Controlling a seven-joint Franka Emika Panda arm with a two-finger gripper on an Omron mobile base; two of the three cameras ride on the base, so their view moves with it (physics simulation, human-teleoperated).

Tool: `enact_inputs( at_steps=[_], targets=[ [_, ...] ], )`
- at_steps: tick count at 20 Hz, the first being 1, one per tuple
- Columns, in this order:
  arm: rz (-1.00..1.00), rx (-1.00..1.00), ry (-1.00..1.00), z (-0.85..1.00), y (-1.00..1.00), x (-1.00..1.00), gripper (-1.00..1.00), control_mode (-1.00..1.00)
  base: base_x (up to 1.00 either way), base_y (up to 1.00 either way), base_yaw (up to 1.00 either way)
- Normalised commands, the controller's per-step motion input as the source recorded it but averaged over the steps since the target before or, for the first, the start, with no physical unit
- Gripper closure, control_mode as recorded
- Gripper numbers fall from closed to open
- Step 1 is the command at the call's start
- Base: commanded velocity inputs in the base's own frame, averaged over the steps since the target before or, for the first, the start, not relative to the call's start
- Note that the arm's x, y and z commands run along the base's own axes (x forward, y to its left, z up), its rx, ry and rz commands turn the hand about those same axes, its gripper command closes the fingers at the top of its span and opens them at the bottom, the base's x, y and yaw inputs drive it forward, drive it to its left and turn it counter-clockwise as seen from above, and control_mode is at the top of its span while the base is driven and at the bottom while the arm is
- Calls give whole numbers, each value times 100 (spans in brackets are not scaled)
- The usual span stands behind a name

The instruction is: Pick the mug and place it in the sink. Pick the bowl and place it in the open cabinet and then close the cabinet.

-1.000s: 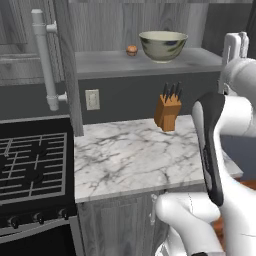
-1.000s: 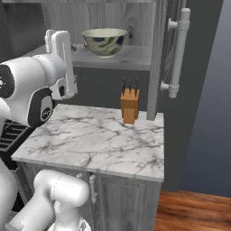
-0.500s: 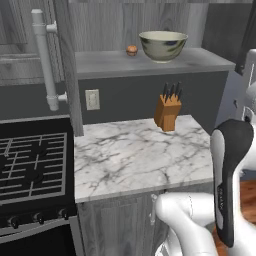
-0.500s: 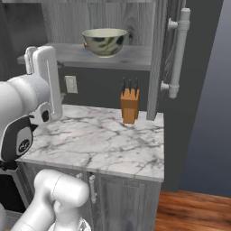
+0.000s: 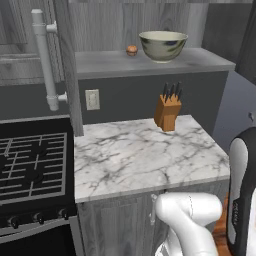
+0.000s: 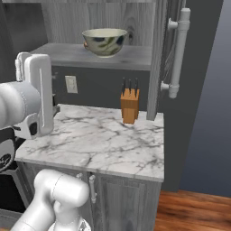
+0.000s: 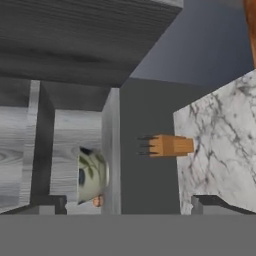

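Grey wood-grain kitchen corner for us right now, with a white marble worktop (image 5: 145,155) as the landmark. Up above the worktop sits the large cream-green round bowl with the olive inside (image 5: 163,45), parked on the bottom shelf of the grey wood-grain wall cabinet (image 5: 150,62), so the bowl part looks done to us. Beside the bowl there's a small orange-brown round thing (image 5: 131,50), can't tell what it is. At the back of the worktop stands a wooden knife block with dark handles (image 5: 168,111).

The cabinet door with the long light-grey bar handle (image 6: 179,53) stands swung out, edge-on at the right end of the worktop, so shutting it is probably what's left.

Our claw (image 7: 125,202) has its dark tips spread wide with nothing between them, which makes sense if the bowl's been dropped off. We're looking sideways at the shelf from it, so we guess the arm needs to get round behind that door.
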Motion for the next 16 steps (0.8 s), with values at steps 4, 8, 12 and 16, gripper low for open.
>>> enact_inputs(
  at_steps=[4,8,12,16],
  targets=[
    [0,7,18,0,-21,-21,-100,-100,0,0,0],
    [0,3,0,0,-27,-11,-100,-100,0,0,0],
    [1,7,-4,0,-21,-7,-100,-100,0,0,0],
    [8,3,-9,0,-14,-12,-100,-100,0,0,0]
  ],
)
